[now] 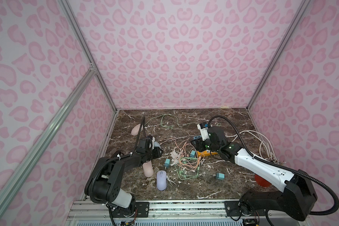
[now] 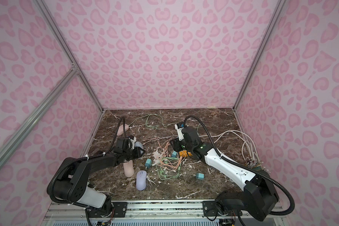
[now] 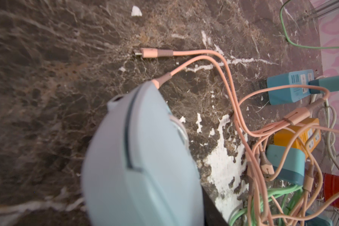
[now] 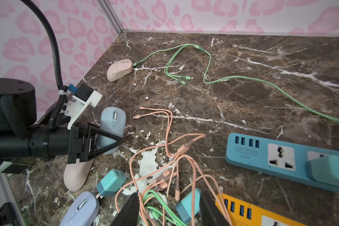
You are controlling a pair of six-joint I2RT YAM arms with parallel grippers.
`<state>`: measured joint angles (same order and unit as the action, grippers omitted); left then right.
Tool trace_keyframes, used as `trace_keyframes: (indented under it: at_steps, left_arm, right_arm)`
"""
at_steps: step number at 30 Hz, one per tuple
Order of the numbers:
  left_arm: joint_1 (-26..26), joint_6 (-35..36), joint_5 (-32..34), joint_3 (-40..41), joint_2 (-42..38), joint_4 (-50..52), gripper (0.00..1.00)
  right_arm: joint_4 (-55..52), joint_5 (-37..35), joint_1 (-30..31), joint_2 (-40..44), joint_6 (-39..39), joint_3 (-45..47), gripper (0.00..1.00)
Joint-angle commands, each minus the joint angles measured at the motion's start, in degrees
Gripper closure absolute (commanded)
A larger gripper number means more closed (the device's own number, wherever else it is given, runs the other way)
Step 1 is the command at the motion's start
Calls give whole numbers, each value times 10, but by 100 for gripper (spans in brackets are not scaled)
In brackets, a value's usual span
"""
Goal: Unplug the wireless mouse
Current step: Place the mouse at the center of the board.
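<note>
A light blue wireless mouse (image 4: 113,119) sits near the left wall, also seen in both top views (image 1: 157,145) (image 2: 138,145). My left gripper (image 1: 158,151) is part open around its rear half, one black finger (image 4: 106,140) on the near side. In the left wrist view the mouse (image 3: 141,156) fills the foreground with an empty port hole at its front. Two pink cable plugs (image 4: 143,108) (image 4: 136,117) lie loose on the marble just beside it. My right gripper (image 4: 168,211) hangs open over the cable tangle, holding nothing.
A pink mouse (image 4: 119,70) at the back left has a green cable (image 4: 207,64) at its nose. Another pink mouse (image 4: 76,176) and a lilac mouse (image 4: 80,209) lie near the left arm. Blue (image 4: 262,152) and orange (image 4: 252,213) power strips, teal chargers (image 4: 111,182) and a red cup (image 1: 261,182) crowd the right.
</note>
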<state>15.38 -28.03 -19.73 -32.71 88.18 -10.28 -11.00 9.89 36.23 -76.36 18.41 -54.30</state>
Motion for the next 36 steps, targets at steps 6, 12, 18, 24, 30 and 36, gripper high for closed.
trace_keyframes:
  at_steps: [6,12,18,24,30,36]
  left_arm:
    - [-3,-17,47,7,-27,-2,30]
    - [-3,-67,220,-81,-53,256,21]
    - [-2,-70,209,-51,-166,244,19]
    - [13,18,72,-85,-180,181,40]
    - [101,60,-12,-184,-39,116,45]
    - [157,92,-60,-382,156,152,50]
  right_arm:
    - [-94,-118,-59,-21,8,-51,35]
    - [-82,-119,-161,11,8,-18,34]
    - [-25,-119,-215,21,8,27,34]
    - [-19,-119,-223,-48,8,10,34]
    - [14,-119,-223,-144,8,-34,34]
    - [28,-119,-222,-189,8,-62,34]
